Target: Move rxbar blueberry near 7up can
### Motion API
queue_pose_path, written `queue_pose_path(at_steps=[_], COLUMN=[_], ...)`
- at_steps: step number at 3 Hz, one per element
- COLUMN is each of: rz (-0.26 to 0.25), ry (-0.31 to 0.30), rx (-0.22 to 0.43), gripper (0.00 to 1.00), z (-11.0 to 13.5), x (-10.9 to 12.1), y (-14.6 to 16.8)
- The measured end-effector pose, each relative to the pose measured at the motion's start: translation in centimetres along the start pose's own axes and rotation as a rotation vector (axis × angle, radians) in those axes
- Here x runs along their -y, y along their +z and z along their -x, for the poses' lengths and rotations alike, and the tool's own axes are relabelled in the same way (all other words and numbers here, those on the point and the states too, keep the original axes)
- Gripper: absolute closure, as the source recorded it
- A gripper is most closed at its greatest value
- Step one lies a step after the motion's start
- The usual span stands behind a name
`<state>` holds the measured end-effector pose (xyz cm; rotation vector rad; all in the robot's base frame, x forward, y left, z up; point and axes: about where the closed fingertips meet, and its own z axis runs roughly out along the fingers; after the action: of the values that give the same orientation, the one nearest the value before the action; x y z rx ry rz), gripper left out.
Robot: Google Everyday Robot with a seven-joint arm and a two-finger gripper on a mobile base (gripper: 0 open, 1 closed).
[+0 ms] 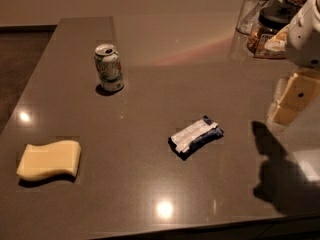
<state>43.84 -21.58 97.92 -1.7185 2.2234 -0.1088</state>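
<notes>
The robot's arm (306, 31) came in from the right edge, its white casing up by the far corner of the worktop (150, 194). Below that casing hung the hand (292, 101), pale cream, raised above the surface near the right side. It held nothing, and from where I stood I could not tell whether it was released or clenched. It threw a dark shadow (280, 169) on the worktop beneath it, towards the near right corner.

The rxbar blueberry (196, 136) lay flat about the middle of the worktop, turned at a slant with its white label panel facing up and the dark blue wrapper showing along the edges. It was to the left of the hand and apart from it, touching nothing else.

The 7up can (109, 68) stood upright well apart from the bar, further back and to the left, with its silver top showing. A pale yellow sponge (49, 159) lay near the front left. At the back right, a clear glass (254, 11) stood just beside a dark-lidded jar (272, 26).
</notes>
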Motion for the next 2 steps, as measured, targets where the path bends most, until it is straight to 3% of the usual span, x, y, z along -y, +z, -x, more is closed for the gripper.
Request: queue_pose_path(at_steps=[1,2], rz=[0.0,0.014], ry=[0.0,-0.039], rx=[0.0,0.015], gripper=[0.0,0.0], z=[0.0,1.5], x=[0.0,0.1], y=[0.0,1.3])
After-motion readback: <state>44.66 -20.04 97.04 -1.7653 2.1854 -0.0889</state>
